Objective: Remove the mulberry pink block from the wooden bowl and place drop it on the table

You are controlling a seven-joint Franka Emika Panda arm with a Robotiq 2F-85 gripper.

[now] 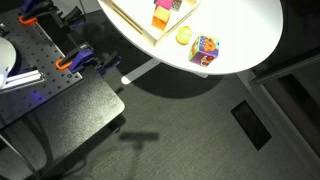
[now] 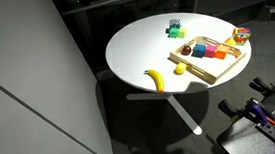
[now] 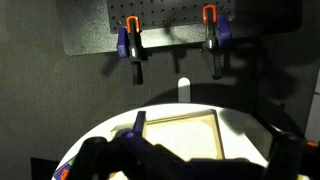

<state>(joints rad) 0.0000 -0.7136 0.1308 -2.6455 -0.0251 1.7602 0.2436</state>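
The mulberry pink block (image 2: 200,51) lies inside the wooden bowl (image 2: 203,75), in a row of coloured blocks, seemingly touching its neighbours; at this size we cannot tell whether any gap separates them. The bowl sits near one edge of the white desk (image 2: 135,47), with a yellow round fruit (image 2: 180,69) just beside its rim, a banana (image 2: 156,79) a little further out, and a multicoloured cube (image 2: 175,27) apart on the open top.

In the wrist view the claw (image 3: 190,165) hangs over the desk, partly covering the bowl (image 3: 180,117). It is dark and blurred, but its fingers seem spread wide with nothing between them. The task looks barely begun to us.

We see these risks:
- The blocks are packed tight, so a finger may land on a neighbour, or lift the orange block (image 1: 160,18) instead.
- The raised rim could catch a finger on a shallow approach and shove the bowl.
- The bowl is near the desk's edge, so a release too far out would send the block to the floor.
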